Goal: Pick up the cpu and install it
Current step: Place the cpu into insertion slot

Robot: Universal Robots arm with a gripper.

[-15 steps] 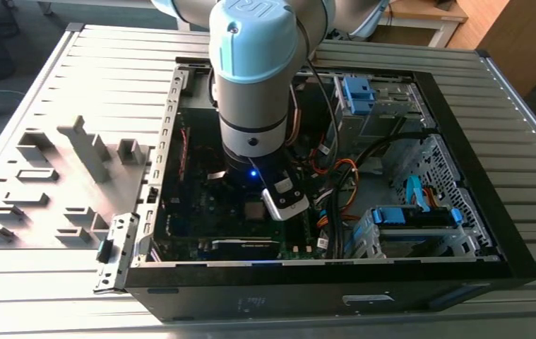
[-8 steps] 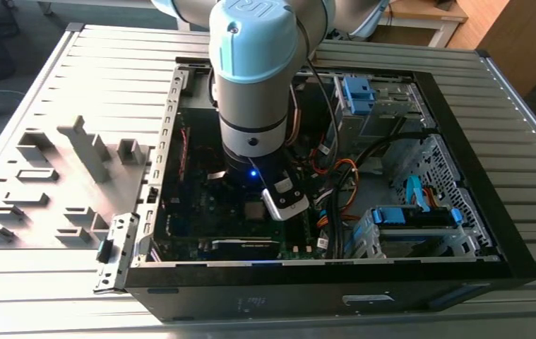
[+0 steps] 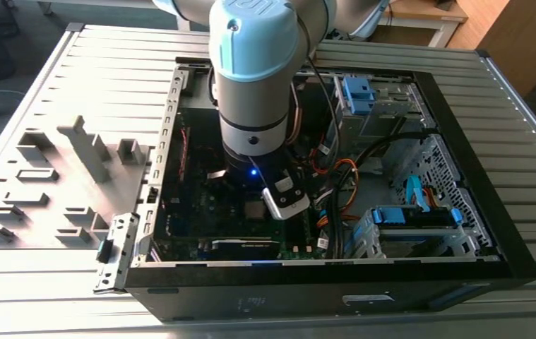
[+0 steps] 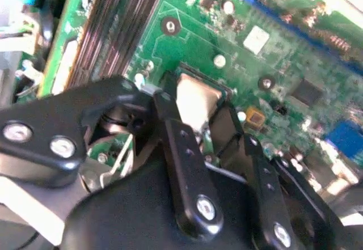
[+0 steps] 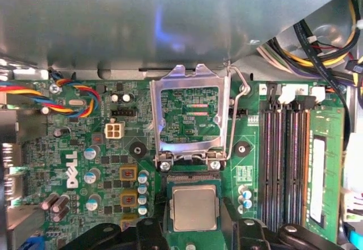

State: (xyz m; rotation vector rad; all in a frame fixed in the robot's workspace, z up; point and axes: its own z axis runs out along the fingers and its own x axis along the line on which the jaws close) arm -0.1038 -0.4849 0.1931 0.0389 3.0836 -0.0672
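Computer case [image 3: 248, 291] lies open-side up on the slatted metal table [image 3: 89, 63]. The arm [image 3: 253, 70] reaches straight down into it. The gripper [image 3: 284, 205] is low over the motherboard, in the half of the case toward the exterior view's left.

The cpu [image 5: 194, 207] sits square over the socket near the middle of the motherboard [image 5: 68, 148], silver top facing up. A thin dark border of socket frame shows around it. I can't tell from these views whether it is fully seated or a hair above the contacts.

Jaws: closed on the cpu. In the second wrist view the two black fingers [image 4: 181, 148] lie against opposite edges of the cpu [image 4: 198, 97] with no gap visible on either side. The gripper [image 4: 195, 107] is centred on it. In the first wrist view the fingertips flank the same two edges, and the chip is midway between them.

The socket's hinged metal plate [image 5: 156, 119] is swung up and open, attached at the socket edge away from the gripper. Its wire lever [image 5: 235, 119] is raised alongside the plate.

Memory slots [image 5: 283, 159] run along one side of the socket, near it but apart. A row of capacitors [image 5: 142, 190] stands just beside the opposite side. Coloured wires [image 5: 74, 100] cross the corner of the board by the case wall.

A grey parts fixture [image 3: 51, 191] rests on the table outside the case, at the exterior view's left edge.
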